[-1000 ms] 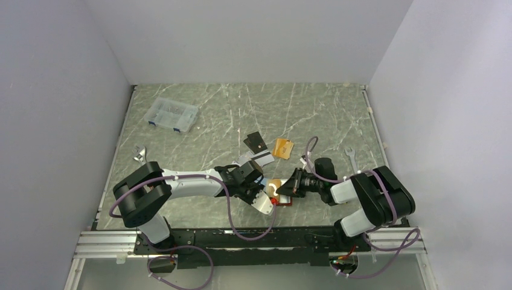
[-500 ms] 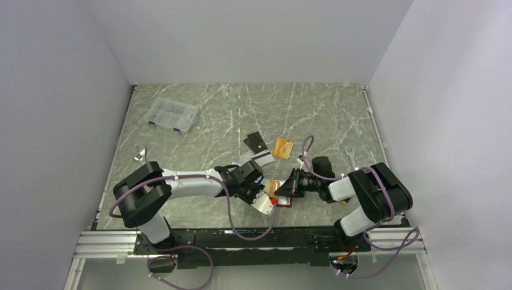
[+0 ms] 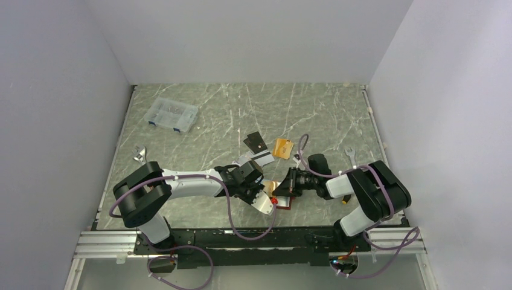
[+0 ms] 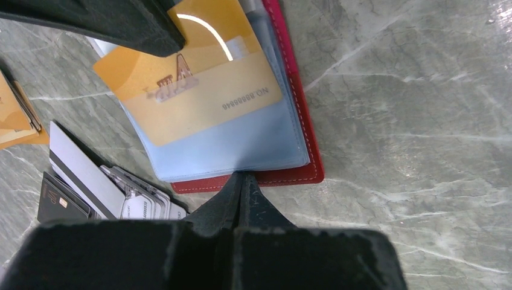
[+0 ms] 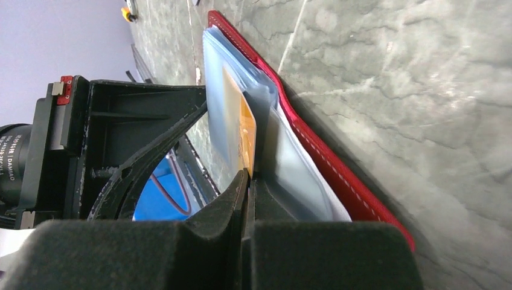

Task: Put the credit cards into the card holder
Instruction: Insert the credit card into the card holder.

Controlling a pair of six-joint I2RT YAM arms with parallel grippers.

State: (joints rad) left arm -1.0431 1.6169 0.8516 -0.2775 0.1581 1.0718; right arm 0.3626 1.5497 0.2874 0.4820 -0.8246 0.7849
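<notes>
Orange plastic credit card (image 4: 199, 90) sits half inside a pale-blue clear sleeve (image 4: 241, 145) of the dark-red leather card holder (image 4: 300, 115), which lies open on the grey marbled desk (image 4: 410, 121). Right gripper (image 5: 247, 175): jaws clenched on the card's free end. Left gripper (image 4: 241, 178): jaws clenched, tips touching the holder's opposite edge. Grey-white striped card (image 4: 78, 166) and black card (image 4: 57, 199) lie just beside the holder.

The robot's body: black, white and purple
The left arm (image 3: 187, 184) and the right arm (image 3: 374, 196) have black rounded joints and white link covers; a purple cable (image 3: 228, 205) loops along each; the left gripper (image 4: 243, 181) is matte black.
</notes>
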